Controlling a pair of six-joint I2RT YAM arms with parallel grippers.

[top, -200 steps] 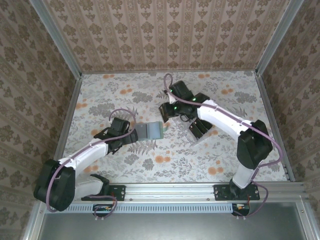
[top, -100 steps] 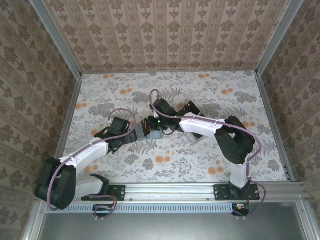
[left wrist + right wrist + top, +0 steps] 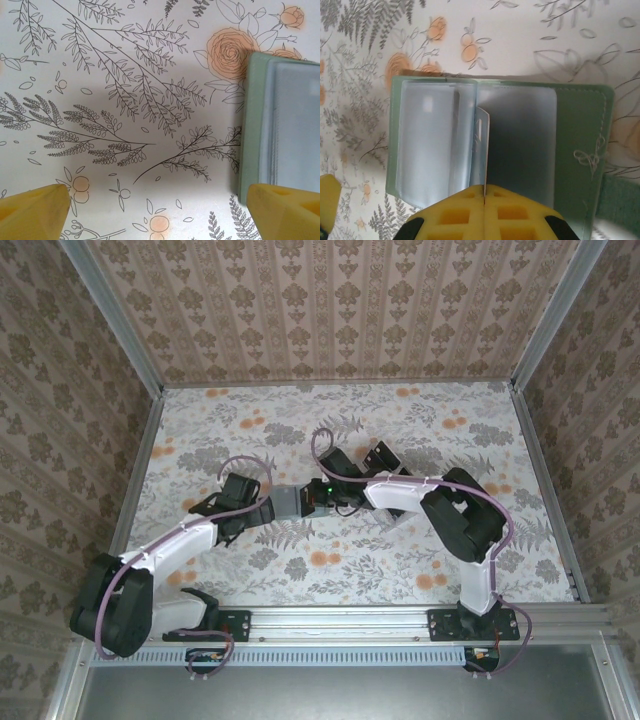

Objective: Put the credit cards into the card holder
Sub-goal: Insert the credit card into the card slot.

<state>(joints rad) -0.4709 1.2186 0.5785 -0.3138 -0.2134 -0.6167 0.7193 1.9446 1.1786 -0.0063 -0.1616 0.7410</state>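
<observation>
**Counter** (image 3: 330,570): floral-printed surface inside a walled bay. It carries everything below.

**Right arm** (image 3: 450,515): folded back across the middle of the counter, its wrist reaching left over the card holder.

**Left arm** (image 3: 170,550): stretched from the near left corner, ending at the holder's left end.

**Card holder** (image 3: 293,501): grey-green case lying open and flat at mid-counter, between the two wrists. The right wrist view shows its bluish clear pockets facing up. No dark card can be seen in any of them.

**Left tool** (image 3: 160,212): spread wide with only bare counter between the fingertips. One tip sits at the near corner of the holder's edge; whether it touches cannot be told. Judged to be standing by to steady the case.

**Right tool** (image 3: 484,205): pinched fully together just above the holder's centre fold, nipping a thin flat piece.

**Credit card** (image 3: 482,135): the thin piece, seen almost edge-on and pale in this light. It is judged to be one of the cards rather than a pocket leaf, though that is not certain. It stands upright over the fold and is not yet in a pocket.

**Progress**: early. The holder is open and one card has been brought to it, but none is seated. Still to do are sliding this card in and fetching the others. How many are left cannot be told.
</observation>
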